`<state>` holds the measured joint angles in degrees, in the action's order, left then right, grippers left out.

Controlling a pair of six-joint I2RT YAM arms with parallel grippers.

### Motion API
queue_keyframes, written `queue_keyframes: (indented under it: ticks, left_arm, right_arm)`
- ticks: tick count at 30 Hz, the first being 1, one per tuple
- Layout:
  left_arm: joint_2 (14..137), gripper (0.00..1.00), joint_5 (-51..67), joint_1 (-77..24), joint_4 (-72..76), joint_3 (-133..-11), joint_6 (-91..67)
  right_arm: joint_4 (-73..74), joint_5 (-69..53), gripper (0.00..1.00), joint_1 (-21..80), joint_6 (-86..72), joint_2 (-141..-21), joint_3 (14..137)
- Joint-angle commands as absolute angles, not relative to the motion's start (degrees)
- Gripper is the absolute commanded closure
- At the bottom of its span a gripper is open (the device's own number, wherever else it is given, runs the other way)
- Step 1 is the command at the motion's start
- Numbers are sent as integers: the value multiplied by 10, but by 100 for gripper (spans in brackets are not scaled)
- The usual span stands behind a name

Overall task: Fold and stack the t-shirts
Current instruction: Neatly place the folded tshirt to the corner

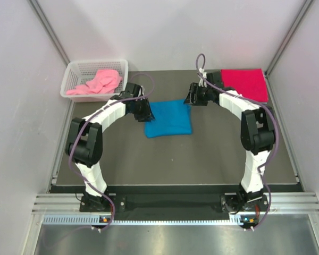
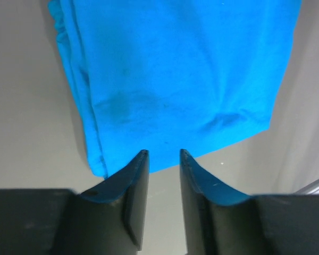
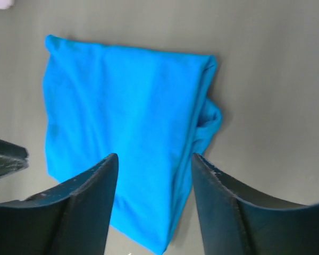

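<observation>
The bright blue t-shirt [image 1: 168, 118] lies folded into a rectangle on the dark mat, mid-table. It also shows in the left wrist view [image 2: 175, 79] and the right wrist view [image 3: 122, 117]. My left gripper [image 1: 148, 110] sits at its left edge; its jaws [image 2: 163, 154] stand a narrow gap apart and hold nothing. My right gripper [image 1: 190, 99] hovers at the shirt's far right corner, about half open and empty [image 3: 155, 156]. The crimson red t-shirt [image 1: 245, 84] lies folded flat at the back right. The light pink t-shirt [image 1: 98, 82] lies crumpled in the basket.
A white plastic mesh basket [image 1: 77, 67] stands at the back left corner. White walls close in the left, right and back sides. The mat's [image 1: 175, 159] near half lies between the two arm bases.
</observation>
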<state>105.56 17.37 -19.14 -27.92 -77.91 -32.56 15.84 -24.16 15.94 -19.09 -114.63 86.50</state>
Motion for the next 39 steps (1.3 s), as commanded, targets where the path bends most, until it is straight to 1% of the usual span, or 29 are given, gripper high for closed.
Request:
queue_keyframes:
  ticks: [1, 2, 3, 4, 5, 8, 12, 13, 16, 18, 19, 23, 24, 26, 30, 33, 34, 36, 37, 39]
  left_arm:
    - [1072, 63, 185, -176, -273, -803, -309]
    - [1072, 60, 194, -167, -265, -802, -315]
    - [1071, 59, 195, -164, -257, -797, -318]
    - [1068, 58, 198, -160, -249, -792, -319]
    - [1066, 57, 197, -158, -241, -793, -318]
    - [1077, 56, 187, -153, -259, -809, -309]
    - [1085, 56, 186, -142, -261, -812, -301]
    - [1090, 56, 180, -138, -262, -812, -300]
    - [1095, 56, 172, -118, -258, -808, -301]
    - [1096, 56, 197, -101, -242, -801, -302]
    - [1098, 55, 205, -98, -234, -800, -301]
    - [1107, 55, 218, -95, -233, -810, -297]
    - [1109, 55, 224, -95, -232, -813, -296]
    - [1113, 55, 226, -95, -231, -815, -297]
    - [1117, 55, 229, -95, -231, -816, -297]
    - [1114, 55, 241, -96, -219, -806, -299]
    - [1112, 55, 250, -97, -214, -798, -301]
    - [1107, 55, 255, -101, -200, -788, -307]
    - [1105, 56, 256, -103, -199, -781, -307]
    - [1103, 56, 249, -112, -201, -775, -308]
  right_arm:
    - [154, -223, 41, 156, -165, -1178, 899]
    - [155, -223, 40, 156, -162, -1183, 902]
    - [155, -224, 39, 156, -160, -1187, 904]
    - [153, -224, 35, 156, -158, -1196, 906]
    - [152, -224, 35, 156, -157, -1202, 911]
    - [150, -227, 33, 155, -153, -1223, 923]
    - [128, -250, 35, 156, -158, -1248, 932]
    - [124, -257, 39, 156, -160, -1259, 935]
    - [113, -279, 47, 156, -173, -1275, 944]
    - [97, -293, 49, 156, -183, -1277, 936]
    - [86, -294, 54, 156, -185, -1280, 933]
    - [70, -313, 64, 154, -196, -1289, 929]
    - [62, -316, 70, 153, -203, -1291, 927]
    - [52, -325, 74, 150, -211, -1295, 921]
    - [38, -330, 87, 146, -224, -1296, 906]
    - [38, -330, 87, 142, -222, -1291, 900]
    - [41, -330, 82, 141, -223, -1287, 898]
    - [46, -335, 76, 140, -221, -1282, 899]
    - [50, -336, 68, 140, -220, -1277, 899]
    - [54, -335, 61, 141, -217, -1274, 900]
